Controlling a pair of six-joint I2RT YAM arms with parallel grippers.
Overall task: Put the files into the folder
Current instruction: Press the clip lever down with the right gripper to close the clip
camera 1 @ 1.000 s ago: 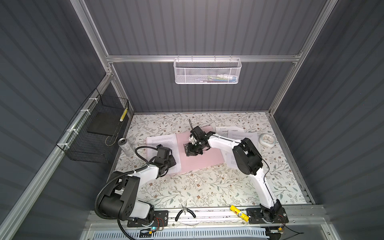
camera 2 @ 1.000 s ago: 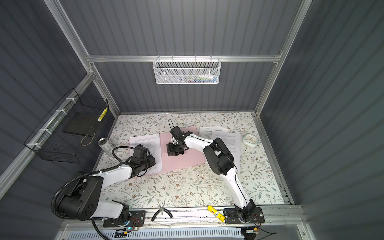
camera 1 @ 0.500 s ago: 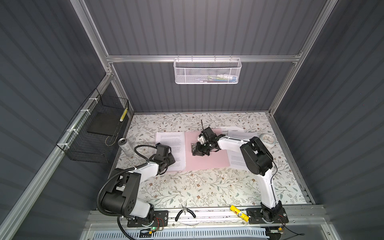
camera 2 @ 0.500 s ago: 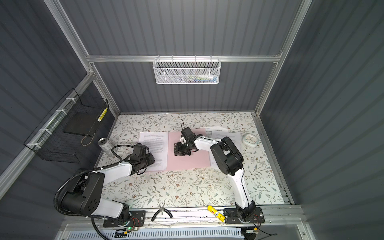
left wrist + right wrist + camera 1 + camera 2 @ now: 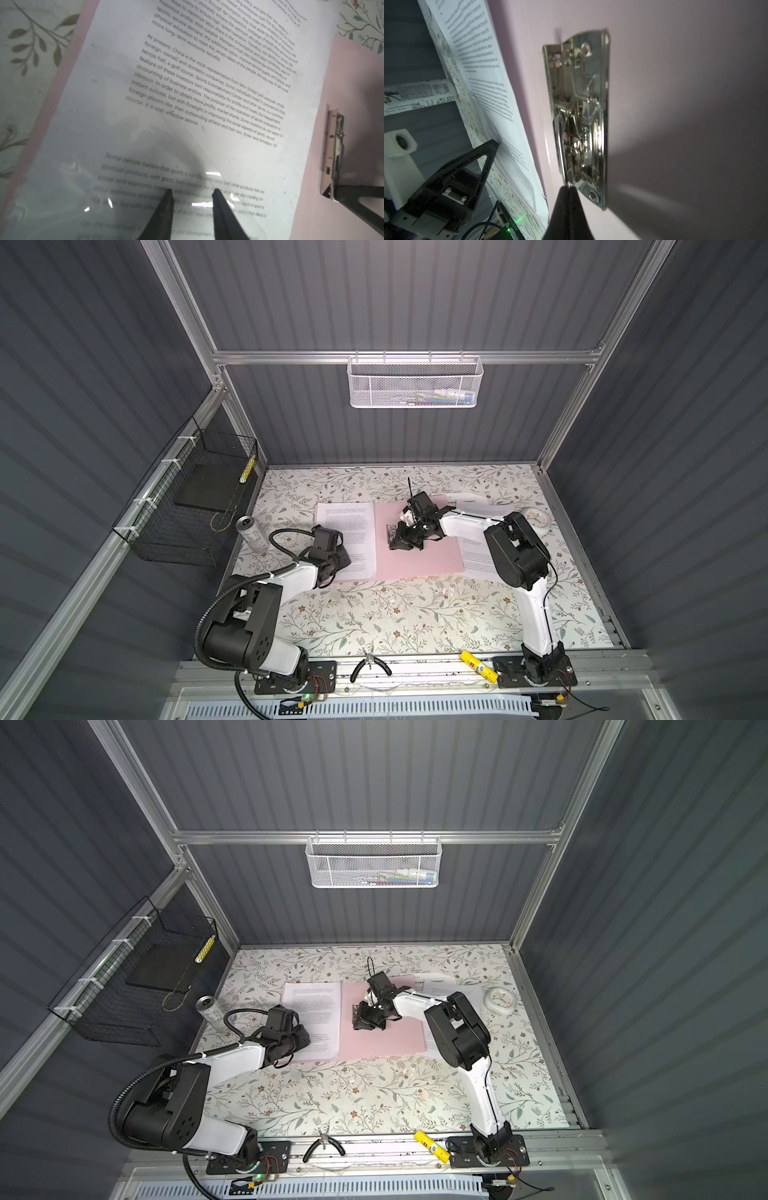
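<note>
The pale pink folder point(image 5: 415, 560) point(image 5: 382, 1040) lies open and flat. One of the files, a white printed sheet point(image 5: 345, 518) point(image 5: 187, 83), covers its left half, with a clear film over the sheet's near corner. My left gripper point(image 5: 192, 193) point(image 5: 347, 561) stands open over that corner, with nothing between its fingers. My right gripper point(image 5: 568, 187) point(image 5: 394, 545) is shut, its tips against one end of the metal clip point(image 5: 581, 114) point(image 5: 334, 149) on the bare pink half. More files point(image 5: 478, 560) point(image 5: 436, 986) lie under the folder's right edge.
A drink can point(image 5: 251, 533) lies left of the folder and a white round clock point(image 5: 536, 518) right of it. On the left wall hangs a black wire basket point(image 5: 187, 497), on the back wall a white mesh basket point(image 5: 413, 383). Pliers point(image 5: 370, 666) and a yellow marker point(image 5: 478, 666) lie on the front rail.
The folder and its sheet have swung from a slant to lie square to the table. My right gripper moved with the clip. My left gripper stayed at the sheet's near corner.
</note>
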